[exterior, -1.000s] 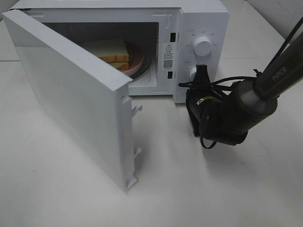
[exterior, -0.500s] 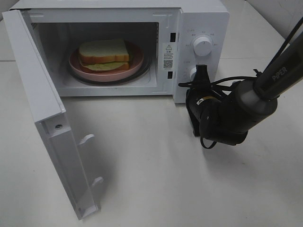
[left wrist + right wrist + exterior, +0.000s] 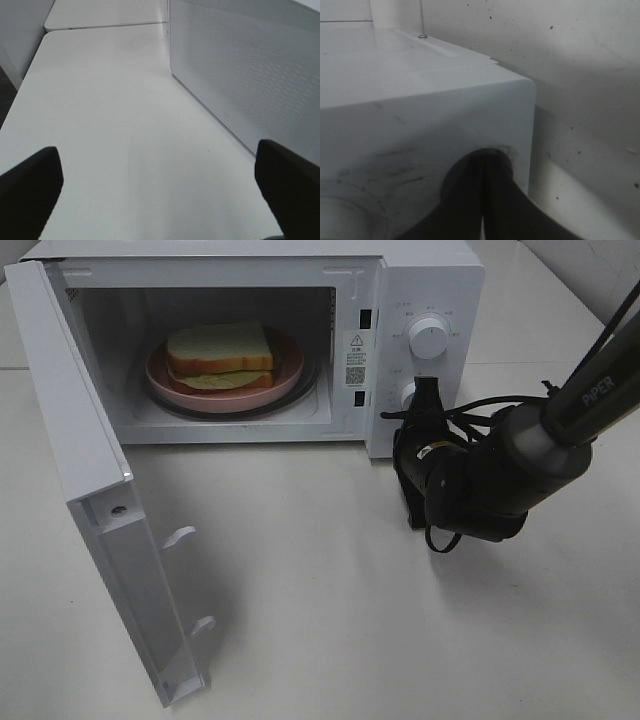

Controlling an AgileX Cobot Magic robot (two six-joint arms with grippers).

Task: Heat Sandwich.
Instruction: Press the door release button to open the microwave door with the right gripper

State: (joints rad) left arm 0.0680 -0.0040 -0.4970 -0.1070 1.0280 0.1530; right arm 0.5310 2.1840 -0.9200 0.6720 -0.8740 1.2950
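Observation:
The sandwich (image 3: 220, 348), white bread with a pale green filling, lies on a round pink plate (image 3: 290, 376) inside the open white microwave (image 3: 430, 280). The microwave door (image 3: 90, 470) stands swung out to the left. My right gripper (image 3: 428, 390) is shut with nothing in it, its tip at the lower knob (image 3: 408, 395) on the control panel. In the right wrist view the shut gripper (image 3: 483, 165) touches the microwave's white body (image 3: 420, 100). My left gripper (image 3: 156, 150) is open over bare table, beside the door's dotted outer face (image 3: 250, 75); the exterior view does not show it.
The upper knob (image 3: 428, 337) sits above the lower one on the panel. The open door reaches far out over the white table (image 3: 330, 620) at the left front. Black cables loop around my right arm's wrist (image 3: 470, 490).
The microwave door has swung from half shut to wide open, uncovering the sandwich and plate. My right gripper stays shut at the lower knob, hardly moved.

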